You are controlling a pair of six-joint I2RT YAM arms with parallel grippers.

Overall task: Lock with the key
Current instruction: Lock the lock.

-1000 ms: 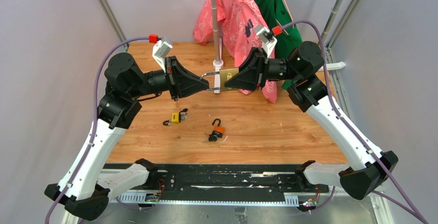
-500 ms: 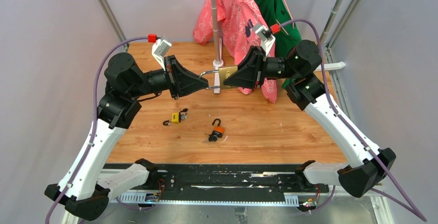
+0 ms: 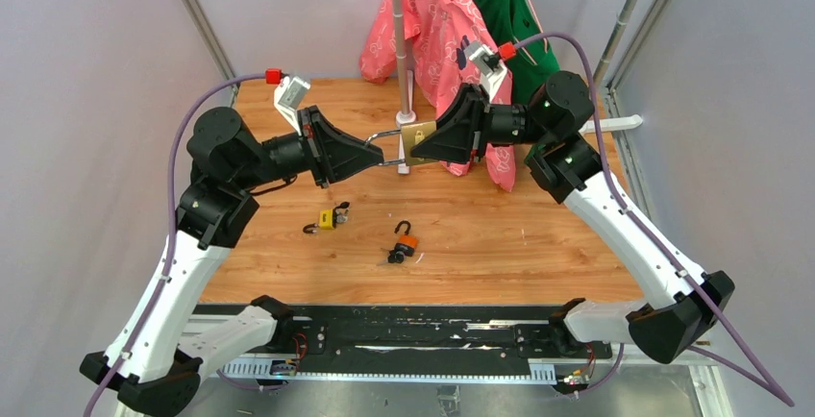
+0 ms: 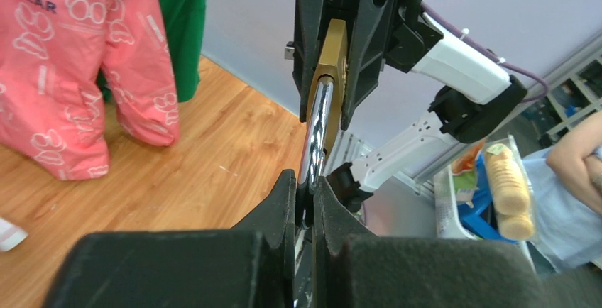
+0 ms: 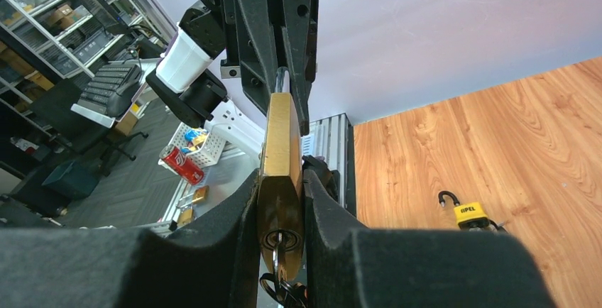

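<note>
Brass padlock (image 3: 421,136) hangs level between both hands: we find the left hand (image 4: 304,191) clamped on its shackle (image 4: 317,120), the right hand (image 5: 281,194) gripping its body, key (image 5: 277,255) apparently in the base.

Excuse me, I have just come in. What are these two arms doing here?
The two arms hold one brass padlock in the air between them. The right tool grips its body; the left tool is shut on the steel shackle. A key seems to sit in the keyhole. A yellow padlock and an orange padlock lie on the table, untouched.
</note>
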